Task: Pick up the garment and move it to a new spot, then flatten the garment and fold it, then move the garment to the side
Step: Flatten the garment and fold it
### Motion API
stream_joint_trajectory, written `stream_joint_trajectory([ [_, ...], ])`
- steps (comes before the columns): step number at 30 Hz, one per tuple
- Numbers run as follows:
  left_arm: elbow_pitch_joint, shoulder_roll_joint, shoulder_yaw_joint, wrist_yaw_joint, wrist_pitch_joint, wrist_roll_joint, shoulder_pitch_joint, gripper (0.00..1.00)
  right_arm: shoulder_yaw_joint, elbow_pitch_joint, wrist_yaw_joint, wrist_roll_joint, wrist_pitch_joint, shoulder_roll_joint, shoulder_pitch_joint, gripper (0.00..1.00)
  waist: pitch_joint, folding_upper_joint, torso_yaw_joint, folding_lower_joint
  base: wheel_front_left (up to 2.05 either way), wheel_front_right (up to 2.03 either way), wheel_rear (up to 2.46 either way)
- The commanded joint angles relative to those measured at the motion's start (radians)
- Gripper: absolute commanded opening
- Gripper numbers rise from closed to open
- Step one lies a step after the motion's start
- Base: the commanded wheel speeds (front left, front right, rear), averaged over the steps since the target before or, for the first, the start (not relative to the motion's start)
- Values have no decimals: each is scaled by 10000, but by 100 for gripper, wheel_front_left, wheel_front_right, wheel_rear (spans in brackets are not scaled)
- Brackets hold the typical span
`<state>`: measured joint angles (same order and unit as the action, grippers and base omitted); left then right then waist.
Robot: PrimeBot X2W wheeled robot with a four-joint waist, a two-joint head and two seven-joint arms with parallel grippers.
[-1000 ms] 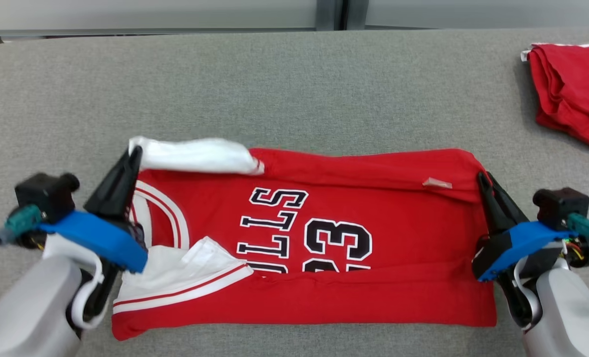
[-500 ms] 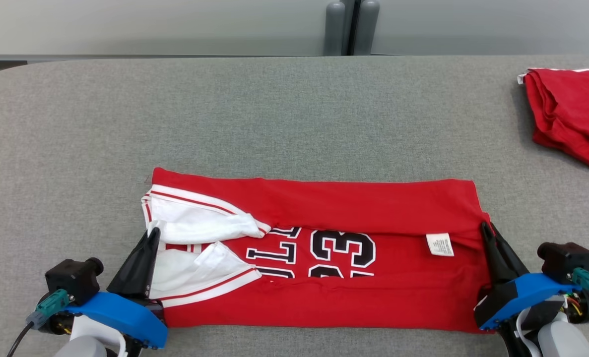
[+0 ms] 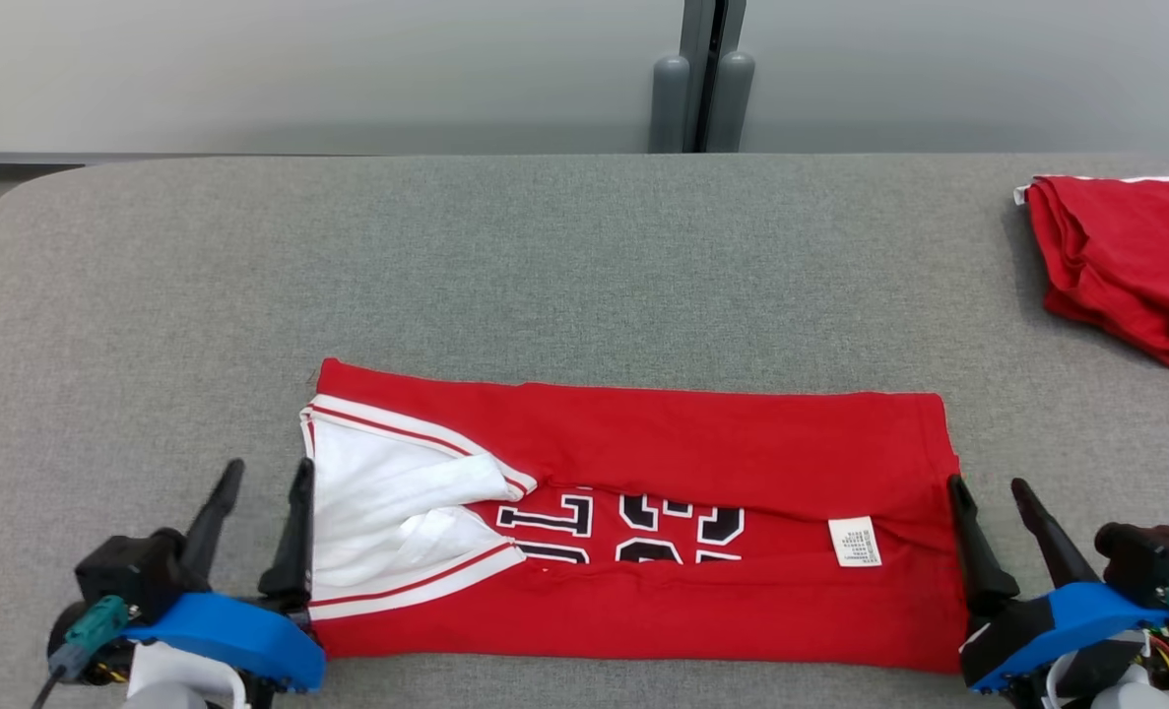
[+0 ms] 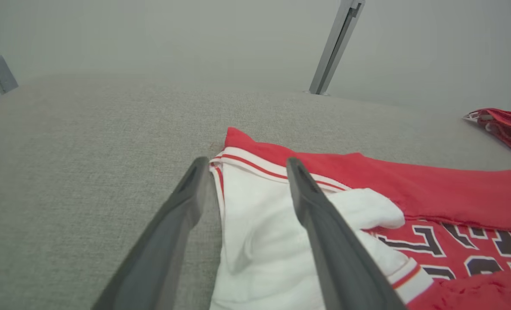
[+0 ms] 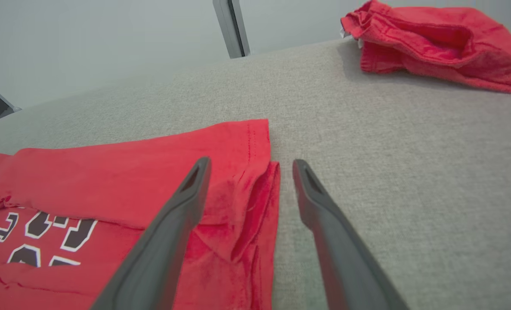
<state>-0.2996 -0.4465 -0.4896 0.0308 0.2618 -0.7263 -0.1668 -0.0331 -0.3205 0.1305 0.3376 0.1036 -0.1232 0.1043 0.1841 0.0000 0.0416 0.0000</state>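
Left claw [image 3: 269, 465], right claw [image 3: 986, 482] spread, astride garment [image 3: 692, 443] ends.

The left gripper [image 3: 269, 465] and the right gripper [image 3: 986, 483] each have two long, tapering dark fingers [image 3: 293, 542] set in a bright blue housing [image 3: 220, 635], beside a black camera block [image 3: 136, 581] with a teal connector [image 3: 101, 622] and, on the left, a grey cable [image 3: 52, 679].

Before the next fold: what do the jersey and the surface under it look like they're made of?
Jersey: soft matte knit, probably cotton or a blend; it creases limply and looks slightly fuzzy up close. Whether the numbers are printed or stitched, I cannot tell.
Table cover: grey matte textile, woven or felt-like, with a fine speckled grain.
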Motion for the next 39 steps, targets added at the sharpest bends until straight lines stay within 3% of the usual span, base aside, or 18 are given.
stream_joint_trajectory([
  [1,189,127,429,39,41,305,121,100,-111,106,6,35,52,-86,-159,100,-49,0,-9,0,0,0,0],
  [7,1059,1001,2495,26,41,1874,676,100,-305,-152,6,-147,-279,-1,210,100,-66,0,22,0,0,0,0],
  [13,1630,2047,4230,-153,37,3823,1169,100,-323,-1306,6,-274,-305,198,736,100,87,0,95,0,0,0,0],
  [15,1584,2489,4826,-352,34,4610,1389,100,-420,-2020,6,-401,-139,277,955,100,115,0,132,0,0,0,0],
  [20,1147,3001,5482,-765,34,5406,1610,100,-206,-3017,6,-479,-121,445,1113,100,79,0,161,0,0,0,0],
  [21,1081,3122,5590,-838,34,5502,1632,100,-92,-3129,7,-422,-74,483,1124,51,65,0,165,0,0,0,0],
  [22,1041,3196,5664,-914,34,5604,1655,100,4,-3182,9,-331,-18,526,1137,38,47,0,171,0,0,0,0],
  [23,1000,3229,5722,-957,34,5721,1684,100,100,-3218,9,-232,47,557,1149,0,33,0,168,0,0,0,0],
  [31,762,3506,6165,-1285,34,6251,1700,100,309,-3530,6,284,609,346,1452,0,-219,0,77,0,0,0,0],
  [39,621,3587,6303,-1421,34,6639,1840,100,-688,-3778,-1,433,739,-979,1307,0,-461,0,-103,0,0,0,0],
])
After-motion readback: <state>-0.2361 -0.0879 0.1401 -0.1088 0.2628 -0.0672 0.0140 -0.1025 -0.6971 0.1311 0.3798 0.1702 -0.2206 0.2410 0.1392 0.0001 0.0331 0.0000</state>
